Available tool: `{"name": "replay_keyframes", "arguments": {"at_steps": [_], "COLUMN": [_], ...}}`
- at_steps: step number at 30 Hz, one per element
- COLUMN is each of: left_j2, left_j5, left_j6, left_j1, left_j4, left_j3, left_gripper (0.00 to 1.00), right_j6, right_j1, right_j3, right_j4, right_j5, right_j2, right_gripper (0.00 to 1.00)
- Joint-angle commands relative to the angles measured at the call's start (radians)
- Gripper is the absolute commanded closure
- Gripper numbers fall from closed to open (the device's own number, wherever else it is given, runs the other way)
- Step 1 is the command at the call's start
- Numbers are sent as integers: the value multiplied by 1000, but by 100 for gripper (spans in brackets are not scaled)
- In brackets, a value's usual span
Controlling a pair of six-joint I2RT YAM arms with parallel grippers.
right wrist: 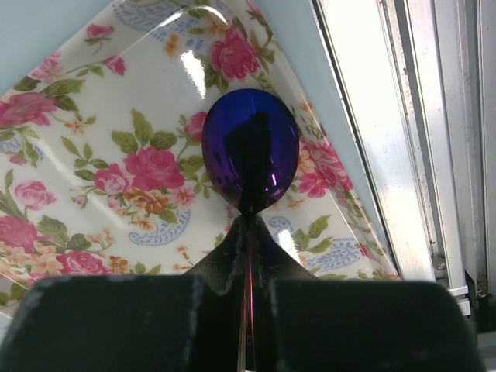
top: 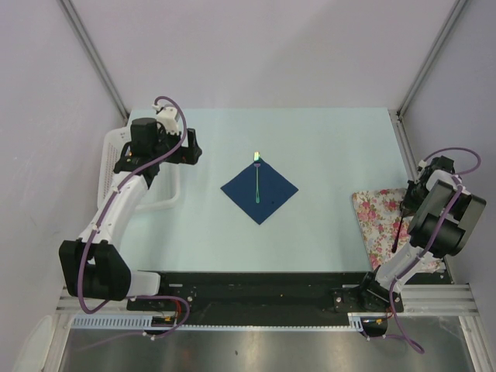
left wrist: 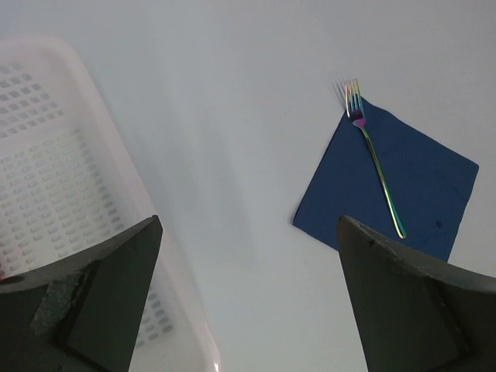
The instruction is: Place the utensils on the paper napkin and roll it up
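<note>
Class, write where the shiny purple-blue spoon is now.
Right wrist view: the shiny purple-blue spoon sits pinched in the right gripper over the pink floral-print tray at the right edge of the table.

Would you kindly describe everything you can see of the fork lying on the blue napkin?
The fork is one slim piece of shiny, iridescent metal, green-gold along the handle and purple at the neck, ending in thin tines. It lies flat, roughly along a diagonal of the navy paper napkin, in the middle of the table. Its tines poke past the napkin's far corner over the bare surface; the handle end stops short of the near corner. Nothing grips it.
</note>
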Motion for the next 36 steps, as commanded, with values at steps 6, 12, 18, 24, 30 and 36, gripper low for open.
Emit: {"name": "replay_keyframes", "arguments": {"at_steps": [6, 12, 18, 24, 30, 36], "left_j2": [-4, -6, 0, -15, -47, -87], "left_j5": [26, 60, 112, 343, 619, 721], "left_j6": [17, 22, 33, 74, 112, 281], "left_j1": [-7, -8, -8, -10, -13, -71], "left_j4": [38, 47, 70, 134, 280, 332], "left_j3": [47, 44, 49, 40, -23, -58], "left_gripper": [0, 0, 0, 0, 0, 0], "right_j6": [5, -19, -56, -79, -74, -68], "right_j1": [31, 31, 32, 87, 227, 443], "right_j3": [-25, 2, 30, 122, 218, 340], "right_j4": [-82, -140, -186, -246, -271, -315], "right_j5": [-105, -138, -190, -389, -588, -799], "right_j2": [-65, -153, -209, -254, -278, -239], "right_gripper": [100, 100, 100, 100, 100, 100]}}
